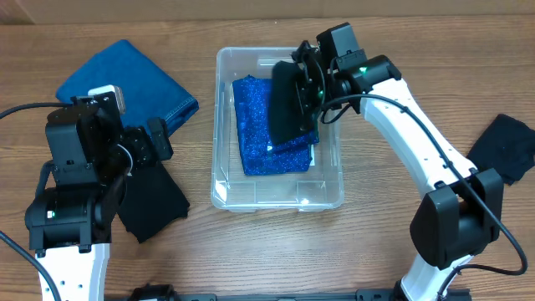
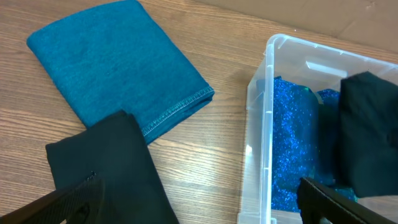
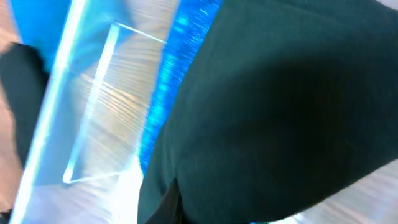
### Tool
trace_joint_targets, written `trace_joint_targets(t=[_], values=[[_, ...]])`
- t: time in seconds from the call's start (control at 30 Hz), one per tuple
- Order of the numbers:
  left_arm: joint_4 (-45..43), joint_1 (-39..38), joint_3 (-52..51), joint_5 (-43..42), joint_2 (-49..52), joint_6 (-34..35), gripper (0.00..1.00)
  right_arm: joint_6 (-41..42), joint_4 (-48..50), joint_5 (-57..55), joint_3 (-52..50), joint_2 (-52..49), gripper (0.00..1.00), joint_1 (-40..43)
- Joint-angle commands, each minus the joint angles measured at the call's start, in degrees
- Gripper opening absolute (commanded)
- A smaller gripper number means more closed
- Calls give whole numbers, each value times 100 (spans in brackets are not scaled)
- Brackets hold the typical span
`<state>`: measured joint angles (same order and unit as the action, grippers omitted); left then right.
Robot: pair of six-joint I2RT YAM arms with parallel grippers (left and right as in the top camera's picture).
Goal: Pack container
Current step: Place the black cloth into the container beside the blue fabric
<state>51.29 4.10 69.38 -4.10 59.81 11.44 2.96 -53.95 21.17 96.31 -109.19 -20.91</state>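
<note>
The clear plastic container (image 1: pixel 224 180) sits at the table's middle, with a sparkly blue cloth (image 1: pixel 255 134) lying inside it. My right gripper (image 1: pixel 311 84) is shut on a black cloth (image 1: pixel 288 104) and holds it over the container's far right part, hanging above the blue cloth. The black cloth covers much of the right wrist view (image 3: pixel 280 112), with the fingertips showing at the bottom edge. My left gripper (image 1: pixel 159 138) is open and empty left of the container, above another black cloth (image 1: pixel 155 201). In the left wrist view the container (image 2: pixel 258 124), the black cloth (image 2: pixel 106 162) and a teal cloth (image 2: pixel 112 62) show.
A folded teal-blue cloth (image 1: pixel 129 84) lies at the far left. Another dark cloth (image 1: pixel 506 146) lies at the right edge beside the right arm. A cardboard wall runs along the table's far side.
</note>
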Motion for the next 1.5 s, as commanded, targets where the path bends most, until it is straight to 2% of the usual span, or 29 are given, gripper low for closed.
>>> trace_joint_targets(t=[0.0, 0.03, 0.1, 0.17, 0.23, 0.4, 0.5, 0.57, 0.6, 0.63, 0.67, 0.83, 0.9, 1.03, 1.13, 1.27, 1.37, 1.4, 1.47], values=[[-4, -37, 125, -42, 17, -116, 100, 107, -245, -754, 205, -275, 34, 42], [13, -37, 122, -42, 17, -116, 100, 181, -302, -898, 205, -374, 43, 42], [83, -37, 122, -42, 17, -116, 100, 280, -378, -916, 205, -535, 79, 42], [120, -37, 122, -37, 17, -118, 100, 328, -376, -914, 205, -564, 84, 42], [118, -37, 122, -39, 17, -118, 100, 332, -372, -916, 208, -560, 99, 42], [118, -37, 122, -37, 17, -118, 100, 634, -505, -1331, 391, -372, 100, 28], [116, -37, 122, -37, 17, -118, 100, 708, -1163, -1663, 1296, -168, 100, -9], [116, -37, 122, -37, 17, -118, 100, 708, -1482, -1434, 1749, -114, 100, -9], [116, -37, 122, -37, 17, -118, 100, 610, -1497, -1257, 1788, -105, 89, -9], [116, -37, 122, -37, 17, -118, 100, 564, -1517, -1215, 1738, -133, 21, -9], [116, -37, 122, -37, 17, -118, 100, 564, -1558, -1283, 1648, -188, 4, -20], [118, -37, 122, -39, 17, -116, 100, 289, -1624, -2105, 1029, -918, 4, -223], [116, -37, 122, -39, 17, -118, 100, 485, -1635, -2114, 1001, -1631, 4, -223], [118, -37, 122, -42, 17, -118, 100, 570, -1779, -2179, 1001, -2264, 4, -223], [118, -37, 122, -39, 17, -118, 100, 758, -1915, -2420, 1196, -2109, 4, -223], [118, -37, 122, -39, 17, -118, 100, 1069, -2474, -2712, 2358, -1329, 5, -227], [122, -37, 122, -42, 17, -118, 100, 1827, -2588, -2820, 3110, -426, 13, 243], [122, -37, 122, -39, 17, -118, 100, 2044, -2588, -2817, 3147, -166, 24, 494], [120, -37, 122, -39, 17, -118, 100, 2441, -2763, -2800, 3147, 387, 75, 1508]])
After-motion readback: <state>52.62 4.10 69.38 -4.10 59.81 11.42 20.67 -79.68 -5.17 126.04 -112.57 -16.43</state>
